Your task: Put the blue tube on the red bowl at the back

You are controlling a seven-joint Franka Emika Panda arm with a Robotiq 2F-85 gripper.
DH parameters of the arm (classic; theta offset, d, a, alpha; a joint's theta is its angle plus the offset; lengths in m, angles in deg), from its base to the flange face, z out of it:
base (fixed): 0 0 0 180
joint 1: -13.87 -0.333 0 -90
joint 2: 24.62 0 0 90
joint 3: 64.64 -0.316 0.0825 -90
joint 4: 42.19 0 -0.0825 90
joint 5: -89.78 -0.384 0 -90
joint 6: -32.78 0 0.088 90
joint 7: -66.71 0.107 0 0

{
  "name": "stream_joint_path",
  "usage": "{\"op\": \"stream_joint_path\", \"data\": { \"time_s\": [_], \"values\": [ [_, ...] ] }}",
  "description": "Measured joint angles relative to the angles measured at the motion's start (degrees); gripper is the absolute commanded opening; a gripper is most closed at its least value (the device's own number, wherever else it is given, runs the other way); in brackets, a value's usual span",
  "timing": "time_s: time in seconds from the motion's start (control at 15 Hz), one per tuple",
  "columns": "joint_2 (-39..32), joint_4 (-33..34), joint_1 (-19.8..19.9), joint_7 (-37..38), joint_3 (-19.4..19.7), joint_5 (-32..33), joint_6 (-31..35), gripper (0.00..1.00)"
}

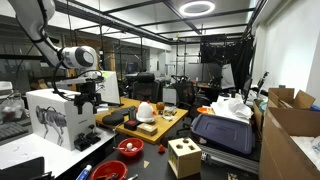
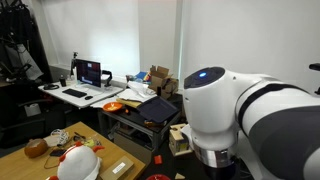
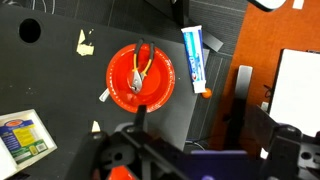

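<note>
In the wrist view the blue tube [image 3: 193, 57], blue and white with a white cap, lies flat on the dark surface just right of the bright-red bowl [image 3: 140, 72]. The bowl holds a small yellow-and-black tool. In an exterior view that bowl [image 1: 130, 147] sits near the table's front, beside the wooden cube [image 1: 183, 157]. My gripper [image 1: 88, 100] hangs high above the table, apart from both. In the wrist view it [image 3: 195, 135] is a dark blur at the bottom edge. It looks open and holds nothing.
A wider, darker red bowl [image 1: 110, 172] sits at the front edge. A white rounded object [image 1: 146, 110] and a black tray [image 1: 118, 118] lie further back. A white box with a picture of a robot dog [image 1: 55, 118] stands on the left. Cardboard boxes [image 1: 295, 125] are on the right.
</note>
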Motion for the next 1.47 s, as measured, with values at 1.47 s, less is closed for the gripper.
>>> {"op": "stream_joint_path", "data": {
  "time_s": [1.47],
  "values": [
    [-17.41,1.25,-4.27,-0.55,4.87,0.95,12.53,1.00]
  ]
}}
